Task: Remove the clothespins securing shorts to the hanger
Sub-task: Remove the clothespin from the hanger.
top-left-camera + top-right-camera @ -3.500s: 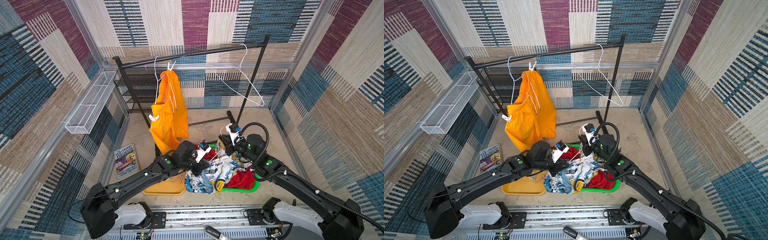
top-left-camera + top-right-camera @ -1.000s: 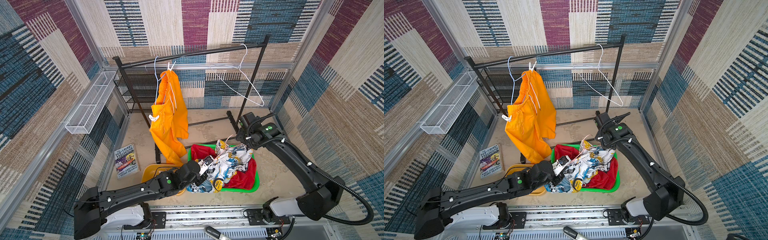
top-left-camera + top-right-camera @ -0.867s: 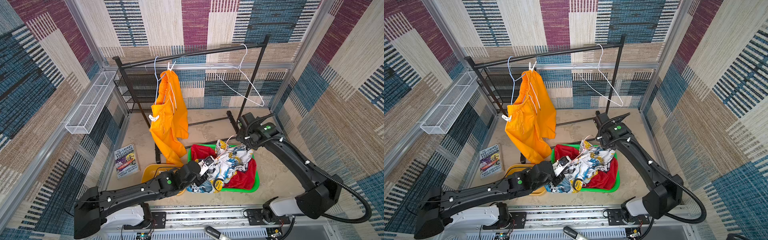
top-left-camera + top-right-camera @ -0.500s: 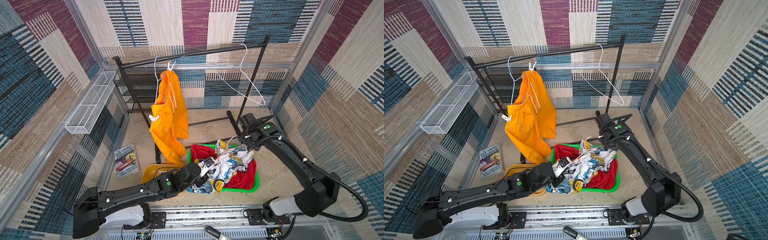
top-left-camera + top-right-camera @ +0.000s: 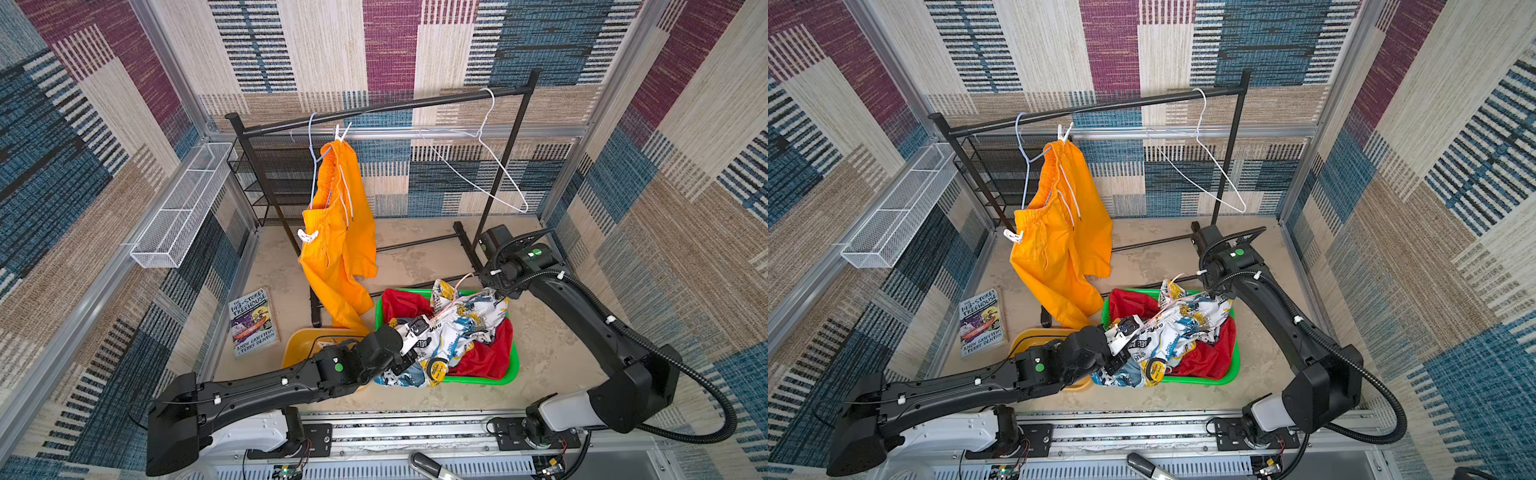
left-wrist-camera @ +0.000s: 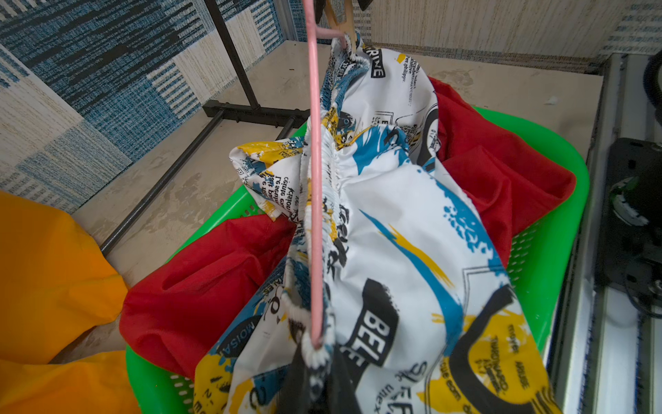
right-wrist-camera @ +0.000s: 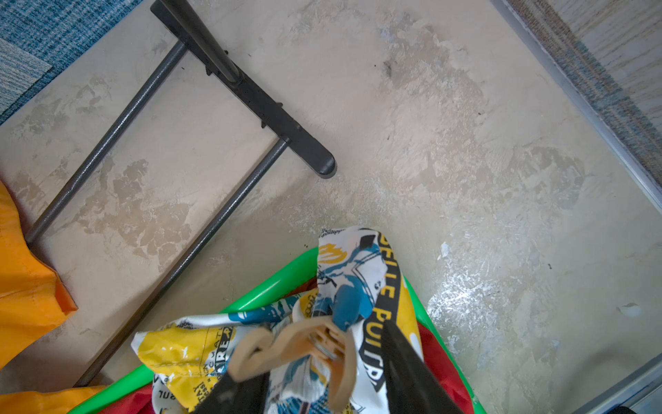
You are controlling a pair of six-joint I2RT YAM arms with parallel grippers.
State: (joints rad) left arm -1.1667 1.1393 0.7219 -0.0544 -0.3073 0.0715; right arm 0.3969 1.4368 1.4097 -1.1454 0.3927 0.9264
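Note:
White printed shorts (image 5: 461, 328) lie over red shorts (image 5: 490, 357) in a green basket (image 5: 513, 370), with a pink hanger (image 6: 315, 179) along their waistband. My left gripper (image 6: 317, 362) is shut on that waistband at the hanger's end. At the far end a tan clothespin (image 7: 297, 344) pins the waistband; my right gripper (image 7: 318, 355) stands open around its handles, one finger touching, the other a little apart. Orange shorts (image 5: 336, 245) hang from a pale hanger on the rack, held by two white clothespins (image 5: 307, 236) (image 5: 341, 132).
The black rack's bar (image 5: 382, 108) also carries an empty white hanger (image 5: 490, 166); its foot (image 7: 308, 150) lies near my right gripper. A yellow tray (image 5: 299, 340) and a book (image 5: 252, 322) lie at the front left. A white wire basket (image 5: 178, 208) is on the left wall.
My right gripper's jaws are part open around the tan clothespin and have not yet closed on it. The left gripper has kept its hold on the waistband and has hardly moved.

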